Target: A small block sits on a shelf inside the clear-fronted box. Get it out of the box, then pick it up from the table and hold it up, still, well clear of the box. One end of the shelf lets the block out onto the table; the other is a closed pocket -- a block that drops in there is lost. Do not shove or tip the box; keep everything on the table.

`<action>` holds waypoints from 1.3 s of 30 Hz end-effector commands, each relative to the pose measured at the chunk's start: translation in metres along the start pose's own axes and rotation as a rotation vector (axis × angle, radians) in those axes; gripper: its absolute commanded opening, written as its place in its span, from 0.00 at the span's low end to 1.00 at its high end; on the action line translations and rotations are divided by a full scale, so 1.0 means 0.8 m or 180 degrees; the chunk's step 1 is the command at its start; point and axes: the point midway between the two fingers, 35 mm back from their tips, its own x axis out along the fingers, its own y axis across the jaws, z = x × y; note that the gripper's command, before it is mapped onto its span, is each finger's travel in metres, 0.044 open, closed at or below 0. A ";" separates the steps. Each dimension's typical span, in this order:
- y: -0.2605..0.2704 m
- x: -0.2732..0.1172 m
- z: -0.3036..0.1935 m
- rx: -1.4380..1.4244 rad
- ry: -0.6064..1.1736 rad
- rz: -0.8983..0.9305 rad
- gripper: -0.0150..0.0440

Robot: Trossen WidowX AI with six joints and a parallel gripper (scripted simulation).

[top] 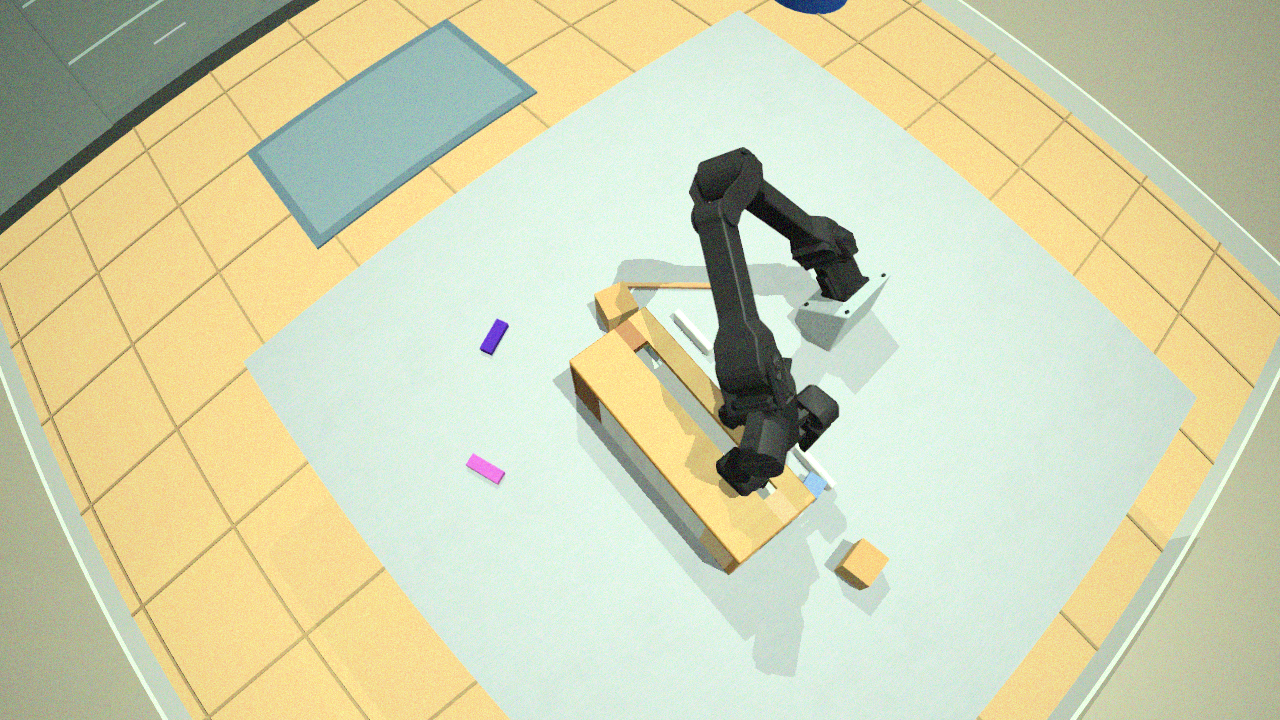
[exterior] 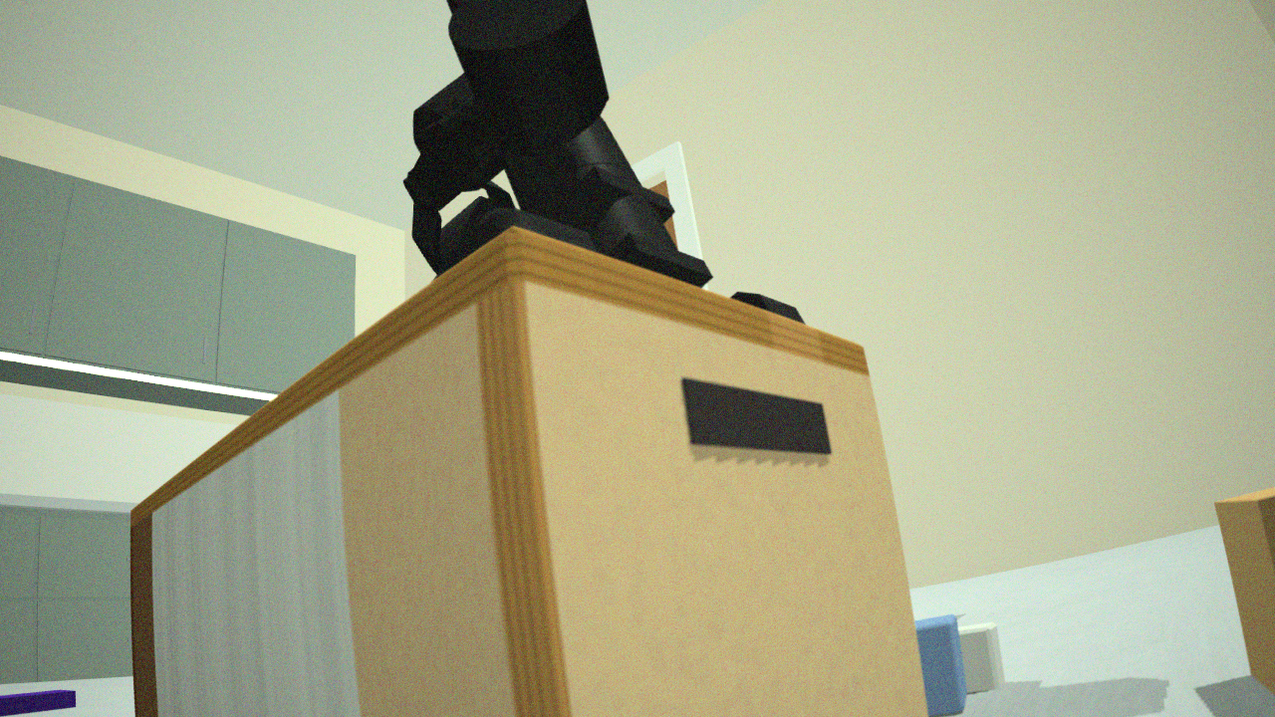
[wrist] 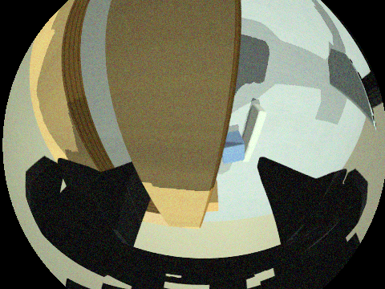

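Observation:
The small blue block (top: 813, 484) (exterior: 940, 664) (wrist: 233, 152) is outside the wooden box (top: 644, 398) (exterior: 624, 553) (wrist: 172, 100), low on the table close to the box's back side, near its lower right end in the top view. A white bar (top: 818, 469) (exterior: 980, 657) (wrist: 255, 128) lies right beside it; whether they touch is unclear. My gripper (wrist: 196, 160) is open and empty. It hangs over the back part of the box, one finger on the box side and one toward the table side in the wrist view. The arm hides its fingertips in the top view.
A wooden cube (top: 615, 305) and a thin wooden stick (top: 671, 285) are at the box's far end. Another wooden cube (top: 861, 563) (exterior: 1248, 571) stands beyond the block. A second white bar (top: 692, 331) lies behind the box. Purple (top: 494, 336) and pink (top: 485, 468) pieces lie in front.

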 end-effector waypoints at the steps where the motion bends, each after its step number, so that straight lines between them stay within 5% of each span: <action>1: 0.003 -0.026 -0.013 0.0004 0.0029 0.0018 0.93; 5: -0.001 -0.069 -0.025 -0.0013 0.0017 0.0009 0.93; 10: -0.001 -0.068 -0.027 -0.0047 0.0026 0.0047 0.93; 12: -0.001 -0.068 -0.028 -0.0274 0.0005 0.0061 0.84; 15: -0.004 -0.067 -0.034 -0.1245 -0.0096 0.0107 0.74; 31: -0.020 -0.062 -0.065 -0.6720 -0.0835 -0.0188 0.74; 39: -0.025 -0.061 -0.074 -0.8436 -0.1110 -0.0593 0.74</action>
